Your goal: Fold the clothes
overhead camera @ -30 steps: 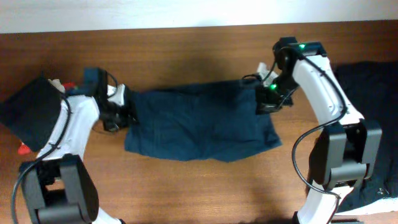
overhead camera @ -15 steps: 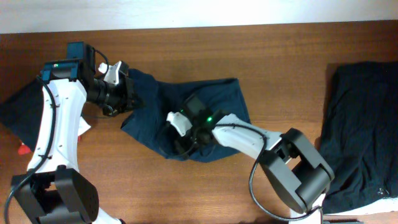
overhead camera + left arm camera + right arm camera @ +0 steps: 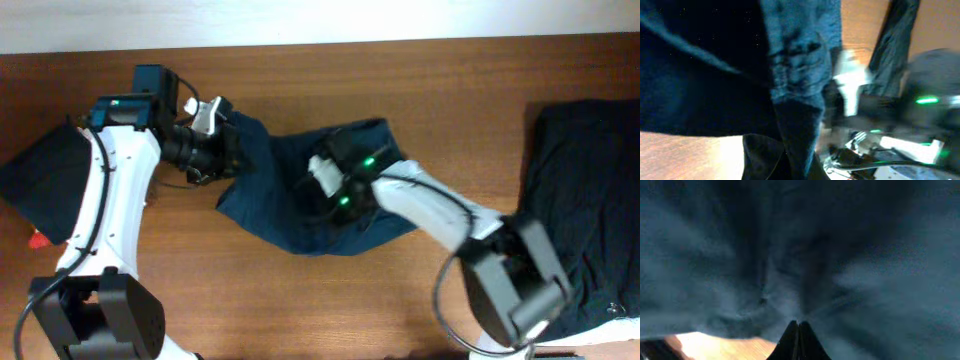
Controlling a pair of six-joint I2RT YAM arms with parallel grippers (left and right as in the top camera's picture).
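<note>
A dark blue garment (image 3: 265,195) lies bunched and partly doubled over on the wooden table, left of the middle. My left gripper (image 3: 226,150) is shut on its upper left edge; in the left wrist view the blue cloth (image 3: 795,75) hangs between the jaws (image 3: 790,162). My right gripper (image 3: 335,197) is low over the middle of the garment. In the right wrist view its fingers (image 3: 798,326) are pressed together on the blue cloth (image 3: 805,255), which fills the frame.
A dark cloth (image 3: 45,178) lies at the left edge with a small red object (image 3: 37,240) below it. A pile of dark clothes (image 3: 585,190) covers the right end of the table. Bare wood (image 3: 330,300) lies in front.
The garment lay spread flat a second ago; my right gripper carried its right edge across to the left, doubling it. Since half a second ago both grippers shifted a little to the right.
</note>
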